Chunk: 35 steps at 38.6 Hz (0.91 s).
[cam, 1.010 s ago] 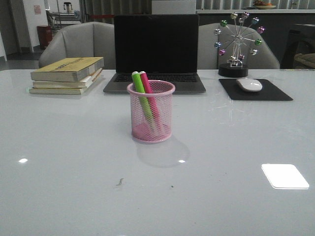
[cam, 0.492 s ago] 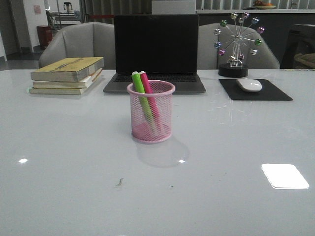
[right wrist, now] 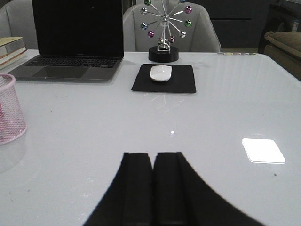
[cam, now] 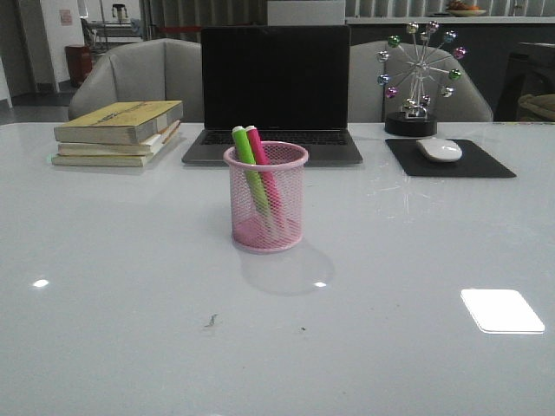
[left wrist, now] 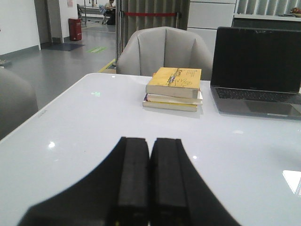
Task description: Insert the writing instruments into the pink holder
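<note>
On your table (cam: 104,260): one pink holder (cam: 265,198), upright near the middle, in front of the laptop (cam: 274,91). Inside it you have the green marker (cam: 246,159) and the pink marker (cam: 260,156), side by side, leaning toward the far left corner, tops above the rim. Left gripper (left wrist: 149,179): fingers pressed together, holding nothing. Right gripper (right wrist: 153,183): likewise closed and bare.

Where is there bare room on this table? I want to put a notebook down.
Free: the near table before the holder, and the strips either side of it. Crowded: the far edge, with books, laptop, mouse pad and wheel toy.
</note>
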Tool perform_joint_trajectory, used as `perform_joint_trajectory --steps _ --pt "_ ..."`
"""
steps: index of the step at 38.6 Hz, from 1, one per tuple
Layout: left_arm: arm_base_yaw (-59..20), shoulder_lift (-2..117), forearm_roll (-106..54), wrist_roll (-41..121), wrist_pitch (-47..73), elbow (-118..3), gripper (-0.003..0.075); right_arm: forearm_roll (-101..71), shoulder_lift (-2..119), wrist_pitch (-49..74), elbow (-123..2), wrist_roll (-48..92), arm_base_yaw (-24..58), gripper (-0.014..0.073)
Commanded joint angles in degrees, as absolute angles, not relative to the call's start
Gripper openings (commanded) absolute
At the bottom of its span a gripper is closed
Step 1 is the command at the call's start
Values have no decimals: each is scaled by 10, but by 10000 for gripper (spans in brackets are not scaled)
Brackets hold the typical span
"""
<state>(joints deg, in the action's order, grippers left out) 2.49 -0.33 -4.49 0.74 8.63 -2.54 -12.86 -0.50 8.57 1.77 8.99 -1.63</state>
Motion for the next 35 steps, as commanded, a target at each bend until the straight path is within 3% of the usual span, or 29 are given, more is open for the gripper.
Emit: perform_joint_trajectory --steps 1,15,35 --pt "24 -11 -49 0 32 -32 92 -130 -17 41 18 94 -15 20" --pt "22 -11 -61 0 62 5 92 -130 -17 41 18 94 -15 20" --pt "-46 -11 -62 0 65 5 92 -130 -17 41 18 94 -15 20"
